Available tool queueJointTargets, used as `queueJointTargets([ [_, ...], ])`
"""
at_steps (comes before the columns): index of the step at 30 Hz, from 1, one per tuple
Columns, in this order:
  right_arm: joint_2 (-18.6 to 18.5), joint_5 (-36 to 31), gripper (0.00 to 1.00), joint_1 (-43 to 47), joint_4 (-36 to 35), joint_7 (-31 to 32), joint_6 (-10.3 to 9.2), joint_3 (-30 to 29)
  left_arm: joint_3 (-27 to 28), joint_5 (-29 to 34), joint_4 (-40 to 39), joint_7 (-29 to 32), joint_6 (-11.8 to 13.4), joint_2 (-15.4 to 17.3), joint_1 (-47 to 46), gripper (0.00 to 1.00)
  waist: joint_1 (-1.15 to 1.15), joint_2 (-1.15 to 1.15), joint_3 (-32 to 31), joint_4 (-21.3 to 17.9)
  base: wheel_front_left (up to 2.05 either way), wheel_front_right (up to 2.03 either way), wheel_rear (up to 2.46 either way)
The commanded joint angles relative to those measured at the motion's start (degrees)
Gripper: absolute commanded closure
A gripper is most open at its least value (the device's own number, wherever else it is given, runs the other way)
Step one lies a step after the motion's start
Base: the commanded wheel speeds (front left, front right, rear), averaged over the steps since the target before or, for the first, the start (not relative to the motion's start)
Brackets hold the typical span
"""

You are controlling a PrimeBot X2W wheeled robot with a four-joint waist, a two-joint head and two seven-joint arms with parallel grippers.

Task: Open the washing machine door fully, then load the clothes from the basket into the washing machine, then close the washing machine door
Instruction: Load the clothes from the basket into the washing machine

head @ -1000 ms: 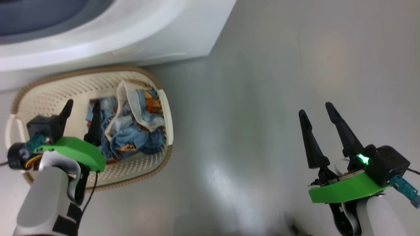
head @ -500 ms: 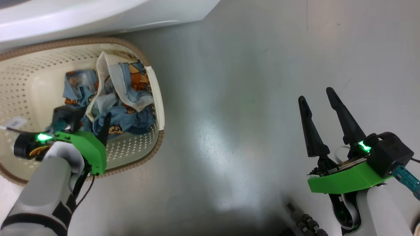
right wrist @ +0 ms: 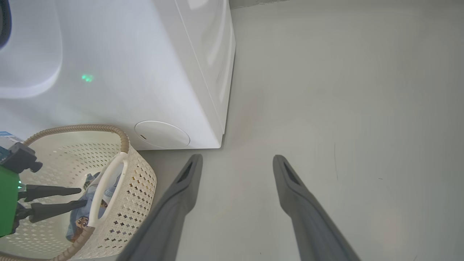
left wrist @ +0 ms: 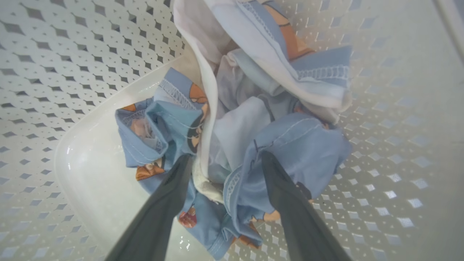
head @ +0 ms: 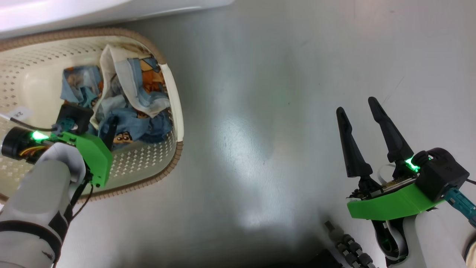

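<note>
Grey floor (head: 260, 111) lies below the right gripper (head: 356, 105), fingers wide, empty — left gripper (left wrist: 226, 157), fingers equally wide, touches the clothes (left wrist: 290, 145).

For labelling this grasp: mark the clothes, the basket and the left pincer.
clothes (left wrist: 282, 145), left wrist view, blue fold on the bundle's right side.
basket (head: 174, 104), head view, its cream side handle.
left pincer (left wrist: 226, 156), left wrist view, midway between its open fingertips.
</note>
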Motion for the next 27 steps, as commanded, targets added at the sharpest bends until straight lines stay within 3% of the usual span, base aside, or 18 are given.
queueJointTargets([
  [1, 0.0, -0.4, 0.0, 0.9, -1.4, -0.3, 0.09, 1.5, 0.0, -0.9, 0.5, -0.4, -0.1, 2.2, 0.2, 0.0, 0.0, 0.0, 1.1, -0.2, 0.0, 0.0, 0.0],
  [12, 0.0, -0.6, 0.0, 1.3, -2.3, -0.3, 0.09, 2.3, -3.5, -4.8, 3.1, -1.9, -0.1, 2.6, -5.1, 0.0, 0.0, 0.0, 4.6, -0.3, 0.0, 0.0, 0.0],
  [16, 0.0, -0.5, 0.0, 1.5, -2.4, -0.3, 0.09, 2.5, -6.6, -9.0, 1.2, 0.2, -0.1, 1.7, -4.3, 0.0, 0.0, 0.0, 4.9, -0.8, 0.0, 0.0, 0.0],
  [21, 0.0, -0.7, 0.0, 1.5, -2.7, -0.3, 0.09, 2.2, -11.3, -16.5, -3.9, 1.5, -0.1, 3.0, -3.8, 0.0, 0.0, 0.0, 4.6, -0.9, 0.0, 0.0, 0.0],
  [22, -0.1, -0.8, 0.0, 1.5, -2.7, -0.3, 0.09, 2.1, -12.0, -17.7, -4.4, 1.5, -0.1, 3.2, -3.9, 0.09, 0.0, 0.0, 4.5, -0.8, 0.0, 0.0, 0.0],
  [23, -0.1, -0.8, 0.0, 1.5, -2.8, -0.3, 0.09, 2.0, -12.8, -18.3, -4.5, 1.2, -0.1, 3.6, -4.2, 0.44, 0.0, 0.0, 4.4, -0.7, 0.0, 0.0, 0.0],
  [24, -0.2, -0.9, 0.0, 1.4, -2.9, -0.3, 0.09, 1.9, -13.5, -19.1, -4.5, 0.9, -0.1, 3.7, -4.3, 0.9, 0.0, 0.0, 4.2, -0.6, 0.0, 0.0, 0.0],
  [25, -0.2, -0.9, 0.0, 1.4, -2.9, -0.3, 0.09, 1.9, -13.5, -19.1, -4.5, 0.9, -0.1, 3.7, -4.3, 0.9, 0.0, 0.0, 4.2, -0.6, 0.0, 0.0, 0.0],
  [26, -0.3, -1.0, 0.0, 1.3, -2.9, -0.3, 0.09, 1.8, -14.6, -20.5, -4.1, 0.3, -0.1, 3.9, -4.2, 1.0, 0.0, 0.0, 3.5, -0.3, 0.0, 0.0, 0.0],
  [27, -0.4, -1.0, 0.0, 1.3, -2.9, -0.3, 0.09, 1.7, -15.1, -21.2, -4.0, -0.1, -0.1, 3.7, -4.1, 1.0, 0.0, 0.0, 3.0, -0.2, 0.0, 0.0, 0.0],
])
